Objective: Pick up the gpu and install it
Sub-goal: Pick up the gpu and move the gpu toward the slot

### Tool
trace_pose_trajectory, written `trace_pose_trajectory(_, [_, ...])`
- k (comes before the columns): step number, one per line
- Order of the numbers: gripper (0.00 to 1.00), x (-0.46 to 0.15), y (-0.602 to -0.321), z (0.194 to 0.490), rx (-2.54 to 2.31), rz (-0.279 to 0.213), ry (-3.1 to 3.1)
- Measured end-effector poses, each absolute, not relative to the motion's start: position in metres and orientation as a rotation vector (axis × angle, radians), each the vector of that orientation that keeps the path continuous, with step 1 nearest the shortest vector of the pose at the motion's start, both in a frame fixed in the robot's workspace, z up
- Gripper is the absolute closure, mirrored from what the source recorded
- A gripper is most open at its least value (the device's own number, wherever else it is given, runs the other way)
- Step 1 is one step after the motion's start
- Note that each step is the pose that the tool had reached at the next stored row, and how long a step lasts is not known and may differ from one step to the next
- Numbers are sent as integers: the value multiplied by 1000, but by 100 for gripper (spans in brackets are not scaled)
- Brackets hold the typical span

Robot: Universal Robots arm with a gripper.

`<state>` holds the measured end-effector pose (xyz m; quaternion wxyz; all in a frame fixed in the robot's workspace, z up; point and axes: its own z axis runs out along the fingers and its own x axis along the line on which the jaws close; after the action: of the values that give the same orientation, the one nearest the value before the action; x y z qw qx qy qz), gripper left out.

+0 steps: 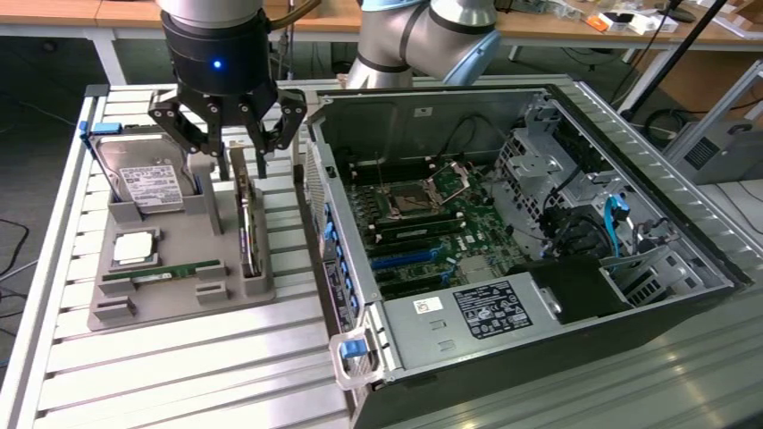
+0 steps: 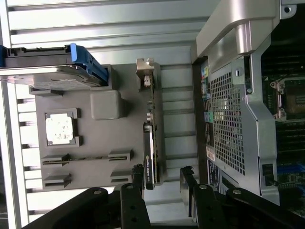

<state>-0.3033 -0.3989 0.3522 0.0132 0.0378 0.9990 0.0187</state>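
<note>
Presently the gpu (image 1: 247, 223) (image 2: 151, 138) is being kept upright on its long edge in a slot of the grey holder tray (image 1: 179, 304) (image 2: 105, 138). The tray is being kept just beside the open computer case (image 1: 394, 116) (image 2: 228, 119), on the exterior view's left of it. The card's long axis is being run parallel with the nearest wall of the case. In the wrist view the silver bracket is being shown at the end away from the claw, and the black cooler at the end nearer it.

The gripper (image 1: 245, 161) (image 2: 162, 175) is being held partly open, with nothing grasped. It is being hung by the only arm directly above the cooler end of the card, so the card is lying straight below the claw and running away from it lengthwise. The opening is being set across the card's thin dimension, one finger to each face, which is judged to be the relation that matters for a grasp.

In the wrist view the card's end is being seen between the two fingertips (image 2: 138, 174), nearer to one than the other. A clear gap is being left on the case side. Whether the closer finger is touching the card cannot be told. The card is judged to be not yet lifted, since it is being seated in its slot.
</note>
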Motion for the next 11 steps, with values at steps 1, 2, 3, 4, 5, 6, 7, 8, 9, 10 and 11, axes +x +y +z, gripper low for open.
trace_pose_trajectory(1, [56,-303,-399,352,118,58,3113])
trace_pose_trajectory(2, [56,-303,-399,352,118,58,3112])
trace_pose_trajectory(3, [56,-303,-399,352,118,58,3112])
trace_pose_trajectory(4, [56,-303,-399,351,118,58,3112])
trace_pose_trajectory(5, [56,-303,-399,351,118,58,3112])
trace_pose_trajectory(6, [56,-303,-399,351,118,58,3112])
trace_pose_trajectory(7, [56,-303,-399,351,118,58,3112])
trace_pose_trajectory(8, [56,-303,-399,351,118,58,3112])
trace_pose_trajectory(9, [56,-303,-399,351,118,58,3112])
trace_pose_trajectory(10, [56,-303,-399,350,118,58,3112])
trace_pose_trajectory(11, [56,-303,-398,350,118,58,3112])
